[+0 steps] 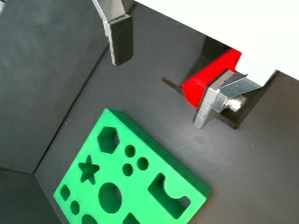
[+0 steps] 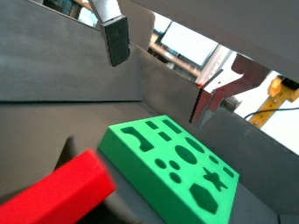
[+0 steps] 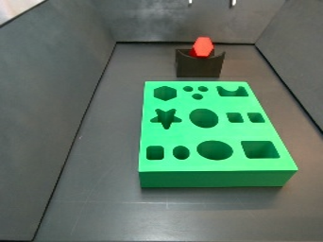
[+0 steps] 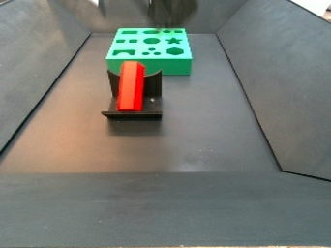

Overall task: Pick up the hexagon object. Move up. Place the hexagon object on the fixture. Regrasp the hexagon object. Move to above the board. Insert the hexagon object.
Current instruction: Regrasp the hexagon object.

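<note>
Hand (image 1: 163, 74): seen in both wrist views and at the top edge of a side view, raised well clear of the floor. Jaws spread wide, nothing between them; holds no piece. One finger (image 1: 117, 35) is a flat silver plate w/ dark pad; the opposite finger (image 1: 219, 98) shows a silver plate and a bolt at its lower end. In the other wrist view the hand (image 2: 158, 74) reads the same: wide apart, empty. In a side view only a dark shape at the top edge above the board; cannot tell what it is.

Hexagon object (image 3: 202, 44): bright red, glossy. Lies in the notch of the fixture (image 3: 199, 64), long axis slanted, hex end facing the camera in that side view. In the other side view the hexagon object (image 4: 132, 84) lies lengthwise across the fixture (image 4: 132, 107), only its raised end past the notch. Not touched by the hand.

Relative to hand: in a wrist view the hexagon object (image 1: 212, 72) shows just beside the bolted finger, below it and apart from it; not between the fingers. In the other wrist view the hexagon object (image 2: 52, 192) is close to the lens, blurred, well apart from both fingers.

Board (image 3: 212, 130): green slab, flat on the dark floor, near the fixture but not touching. Cut-outs all empty: hexagon, star, circles, squares, ovals. Board (image 1: 131, 179) and board (image 2: 176, 166) show beneath the hand in both wrist views. Board (image 4: 150, 48) lies beyond the fixture.
</note>
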